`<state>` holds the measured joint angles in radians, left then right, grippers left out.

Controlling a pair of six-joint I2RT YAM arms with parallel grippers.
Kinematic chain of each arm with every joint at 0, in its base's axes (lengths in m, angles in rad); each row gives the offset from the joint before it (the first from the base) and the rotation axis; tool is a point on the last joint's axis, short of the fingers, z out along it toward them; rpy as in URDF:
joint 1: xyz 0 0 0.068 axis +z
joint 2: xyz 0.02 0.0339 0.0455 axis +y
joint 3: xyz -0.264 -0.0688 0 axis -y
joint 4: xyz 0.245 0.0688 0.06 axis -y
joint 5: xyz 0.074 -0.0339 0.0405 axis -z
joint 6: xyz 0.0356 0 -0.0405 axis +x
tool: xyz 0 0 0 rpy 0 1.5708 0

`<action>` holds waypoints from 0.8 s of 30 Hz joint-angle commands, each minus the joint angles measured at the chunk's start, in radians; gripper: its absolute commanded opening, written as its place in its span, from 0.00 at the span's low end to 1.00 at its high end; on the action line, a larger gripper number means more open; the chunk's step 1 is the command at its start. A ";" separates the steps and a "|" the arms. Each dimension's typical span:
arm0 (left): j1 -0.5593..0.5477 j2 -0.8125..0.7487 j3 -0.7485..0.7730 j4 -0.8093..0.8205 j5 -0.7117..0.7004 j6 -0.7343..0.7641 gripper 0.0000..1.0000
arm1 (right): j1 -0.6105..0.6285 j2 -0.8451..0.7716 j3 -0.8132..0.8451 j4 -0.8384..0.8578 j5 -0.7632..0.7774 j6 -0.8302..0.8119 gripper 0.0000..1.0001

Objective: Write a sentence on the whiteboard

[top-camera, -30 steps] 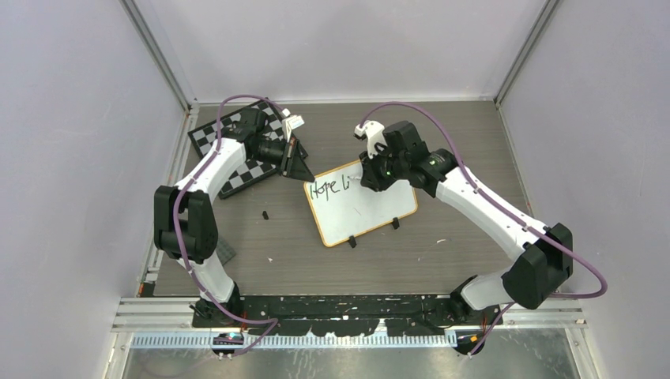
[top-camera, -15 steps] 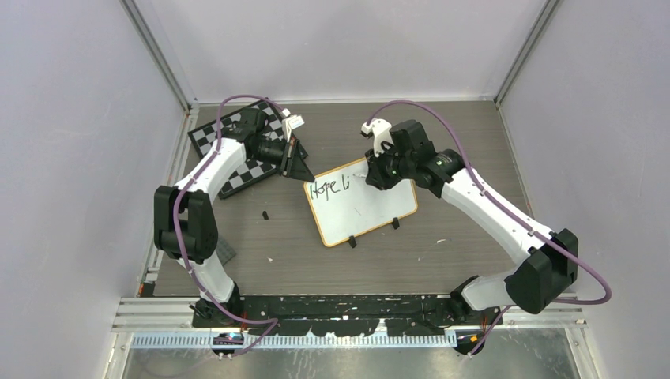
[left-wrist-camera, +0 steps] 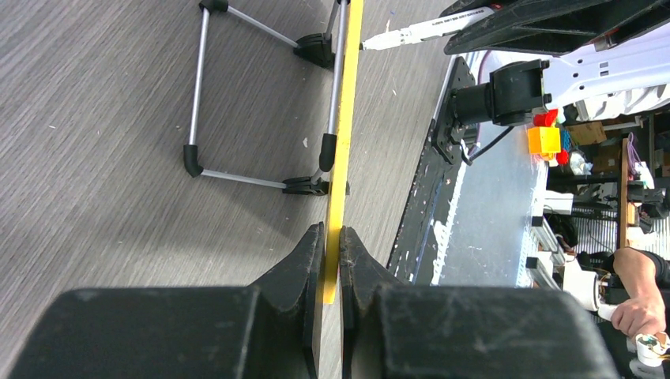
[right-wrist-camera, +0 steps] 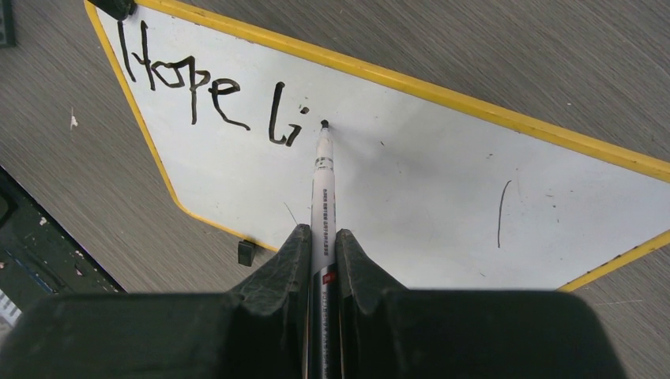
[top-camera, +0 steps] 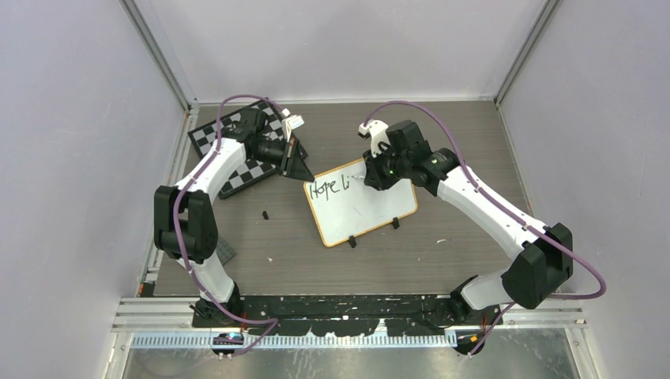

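Right wrist view: the whiteboard (right-wrist-camera: 411, 181), yellow-rimmed, sits mid-table with "Hope li" written near its far-left corner. A marker (right-wrist-camera: 322, 185) rests its tip on the white surface just right of the "i". The right gripper (right-wrist-camera: 322, 234) is clamped around its barrel. The left gripper (left-wrist-camera: 332, 235) is pinched on the board's rim. A chessboard (top-camera: 246, 175) lies left of it on the grey table (top-camera: 458, 237).

White arm links (top-camera: 490, 209), black joints (top-camera: 186, 225), purple cables (top-camera: 403, 103), scuffed black pincers (right-wrist-camera: 322, 230)
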<state>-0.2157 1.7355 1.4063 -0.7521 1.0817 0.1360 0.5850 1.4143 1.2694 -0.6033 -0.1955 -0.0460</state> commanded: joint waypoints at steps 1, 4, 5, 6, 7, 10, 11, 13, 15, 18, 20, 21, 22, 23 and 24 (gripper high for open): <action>-0.025 0.021 0.007 -0.009 -0.050 0.013 0.00 | -0.001 0.007 0.029 0.051 -0.005 0.012 0.00; -0.024 0.022 0.008 -0.008 -0.051 0.013 0.00 | -0.001 0.012 0.021 0.044 -0.013 0.012 0.00; -0.024 0.022 0.008 -0.010 -0.050 0.013 0.00 | -0.001 0.012 0.018 0.041 -0.019 0.011 0.00; -0.025 0.022 0.008 -0.009 -0.051 0.013 0.00 | -0.001 0.012 0.007 0.040 -0.025 0.012 0.00; -0.024 0.022 0.008 -0.010 -0.051 0.014 0.00 | -0.001 0.011 -0.001 0.040 -0.029 0.012 0.00; -0.025 0.025 0.008 -0.010 -0.051 0.016 0.00 | 0.000 0.010 -0.020 0.040 -0.039 0.009 0.00; -0.024 0.026 0.009 -0.011 -0.051 0.016 0.00 | 0.001 0.010 -0.023 0.038 -0.036 0.006 0.00; -0.024 0.028 0.012 -0.014 -0.050 0.017 0.00 | 0.000 0.007 -0.027 0.032 -0.029 0.002 0.00; -0.024 0.029 0.014 -0.015 -0.051 0.018 0.00 | 0.001 0.002 -0.031 0.027 -0.024 -0.003 0.00; -0.024 0.030 0.017 -0.017 -0.053 0.020 0.00 | 0.000 -0.008 -0.036 0.018 -0.004 -0.015 0.00; -0.024 0.031 0.016 -0.017 -0.051 0.019 0.00 | 0.000 -0.017 -0.038 0.016 0.014 -0.028 0.00; -0.024 0.032 0.016 -0.018 -0.052 0.020 0.00 | -0.001 -0.020 -0.037 0.014 0.025 -0.033 0.00; -0.025 0.032 0.016 -0.017 -0.050 0.020 0.00 | -0.002 -0.023 -0.034 0.011 0.031 -0.036 0.00; -0.024 0.033 0.016 -0.018 -0.052 0.019 0.00 | -0.002 -0.023 -0.030 0.007 0.037 -0.040 0.00; -0.024 0.032 0.016 -0.017 -0.051 0.020 0.00 | -0.002 -0.023 -0.027 0.006 0.042 -0.041 0.00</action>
<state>-0.2157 1.7405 1.4105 -0.7528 1.0817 0.1390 0.5854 1.4162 1.2373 -0.6037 -0.2211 -0.0563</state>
